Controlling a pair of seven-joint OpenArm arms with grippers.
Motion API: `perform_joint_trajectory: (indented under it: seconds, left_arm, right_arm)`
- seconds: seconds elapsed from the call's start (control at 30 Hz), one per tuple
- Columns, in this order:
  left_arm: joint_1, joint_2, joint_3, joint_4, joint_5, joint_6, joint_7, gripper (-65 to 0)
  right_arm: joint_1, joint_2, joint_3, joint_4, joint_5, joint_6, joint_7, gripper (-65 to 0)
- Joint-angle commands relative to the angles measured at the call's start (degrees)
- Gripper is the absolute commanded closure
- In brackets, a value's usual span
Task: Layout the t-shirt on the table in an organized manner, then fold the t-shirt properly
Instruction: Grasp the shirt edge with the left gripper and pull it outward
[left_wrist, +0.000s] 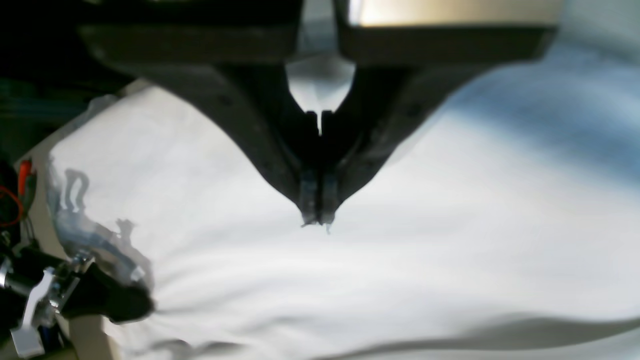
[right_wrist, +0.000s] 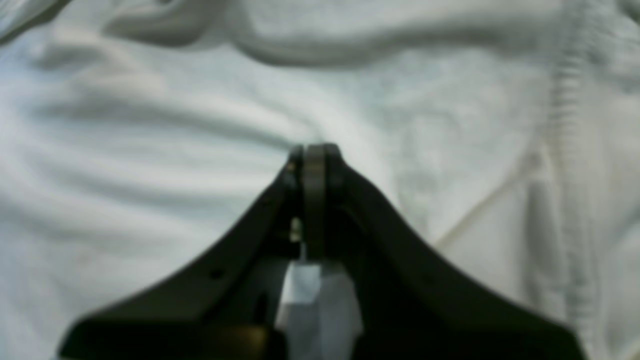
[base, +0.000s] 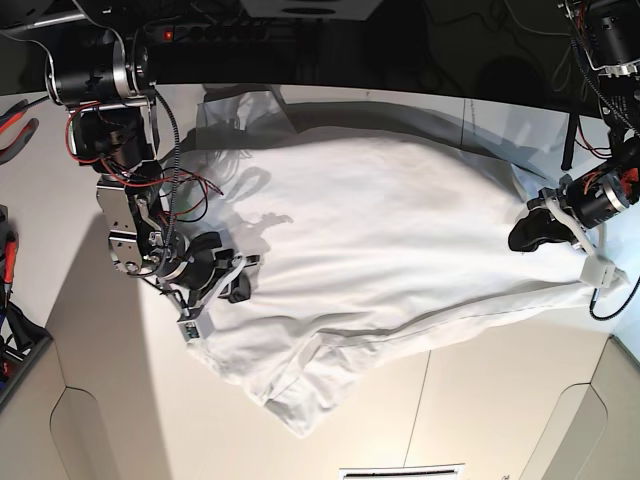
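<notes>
Still Spreading: Right Arm Pulls the Shirt

Left to right in the base view, the right gripper (base: 236, 283) has its fingers clenched on the t-shirt (base: 380, 230) and the left gripper hovers above it, shut and empty; the bunched lower hem apparently needs smoothing before folding.

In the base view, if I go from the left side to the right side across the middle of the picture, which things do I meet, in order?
Bare table → right gripper, shut at the shirt's edge → white t-shirt spread across the middle → left gripper, shut and empty above the shirt's other edge.
</notes>
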Motion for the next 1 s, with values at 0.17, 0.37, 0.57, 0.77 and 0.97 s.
perform_joint_trajectory:
  seconds: [0.17, 0.37, 0.57, 0.77, 0.97]
  left_arm:
    - [-0.72, -1.16, -2.78, 0.94, -1.6, -0.84, -0.35, -8.3]
    - [-0.57, -0.94, -1.84, 0.92, 1.68, -0.84, -0.72, -27.8]
    - [-0.59, -0.76, 4.48, 0.87, 11.43, 1.18, -9.22, -30.3]
    - [-1.01, -0.76, 13.49, 0.81, 24.26, 8.0, -18.05, -30.6]
    - [-4.63, -0.74, 17.62, -3.96, 29.86, 11.54, -20.11, -30.6]
  right_arm:
    - [0.7, 5.99, 3.34, 0.09, -2.4, -7.34, -2.14, 0.0]
    - [0.7, 5.55, 7.58, 0.11, -2.12, -7.1, -2.14, 0.0]
    - [0.7, 5.55, 7.58, 0.11, -1.97, -5.29, -2.14, 0.0]
    - [0.7, 5.57, 7.58, 0.11, -1.97, -5.29, -2.14, 0.0]
    - [0.7, 5.57, 7.58, 0.11, -1.97, -5.27, -2.14, 0.0]
